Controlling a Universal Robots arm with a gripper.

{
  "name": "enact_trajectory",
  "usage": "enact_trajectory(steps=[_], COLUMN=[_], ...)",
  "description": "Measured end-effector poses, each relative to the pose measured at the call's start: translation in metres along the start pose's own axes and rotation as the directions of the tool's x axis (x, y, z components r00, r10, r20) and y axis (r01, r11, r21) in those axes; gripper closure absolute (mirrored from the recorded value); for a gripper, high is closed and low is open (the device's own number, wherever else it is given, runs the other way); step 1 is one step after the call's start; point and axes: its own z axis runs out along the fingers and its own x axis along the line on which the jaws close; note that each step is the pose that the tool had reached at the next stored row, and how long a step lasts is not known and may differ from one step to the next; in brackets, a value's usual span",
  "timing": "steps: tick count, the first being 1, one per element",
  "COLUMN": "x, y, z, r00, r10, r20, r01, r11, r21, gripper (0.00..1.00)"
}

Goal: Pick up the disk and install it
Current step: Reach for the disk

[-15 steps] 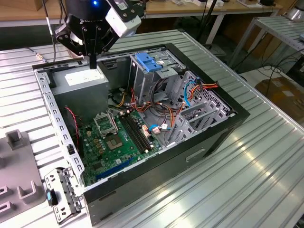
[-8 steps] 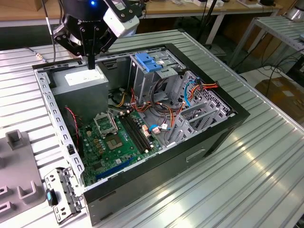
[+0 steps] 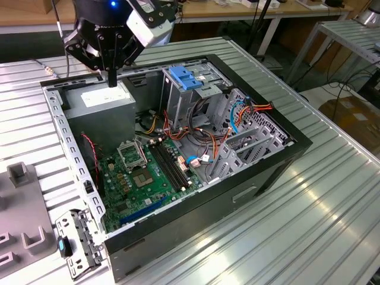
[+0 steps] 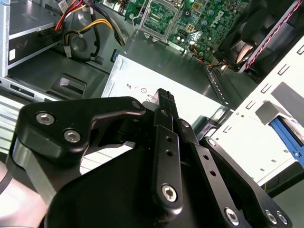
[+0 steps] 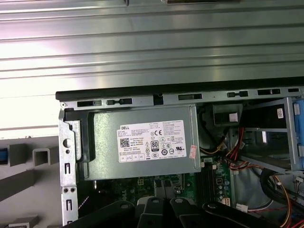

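Note:
The disk is out of view. My black gripper (image 3: 111, 82) hangs over the back corner of the open computer case (image 3: 279, 160), on the exterior view's left. It is just above the grey power-supply box (image 3: 101, 104) with its white sticker. The fingers are pressed together into one bar with nothing between them, and in the second wrist view the gripper (image 4: 164, 94) points at the power-supply box (image 4: 142, 76). The metal drive cage (image 3: 178, 101) with a blue plastic latch (image 3: 184, 78) stands in the case toward the exterior view's right of the gripper.
The green motherboard (image 3: 142, 172) lies on the case floor, with bundles of red, orange and blue cables (image 3: 237, 113) beside the cage. Grey fixture blocks (image 3: 18, 173) and a silver bracket with a blue clip (image 3: 74, 243) rest on the ribbed metal table (image 3: 320, 219) at the exterior view's left.

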Motion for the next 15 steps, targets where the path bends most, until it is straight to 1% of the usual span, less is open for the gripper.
enact_trajectory(steps=[15], x=[0.0025], y=[-0.0002], z=[0.0000], r00=[1.0000], r10=[0.000], r20=[0.0000], r01=[0.000], r11=[1.0000], r21=[-0.0002], gripper=[0.89])
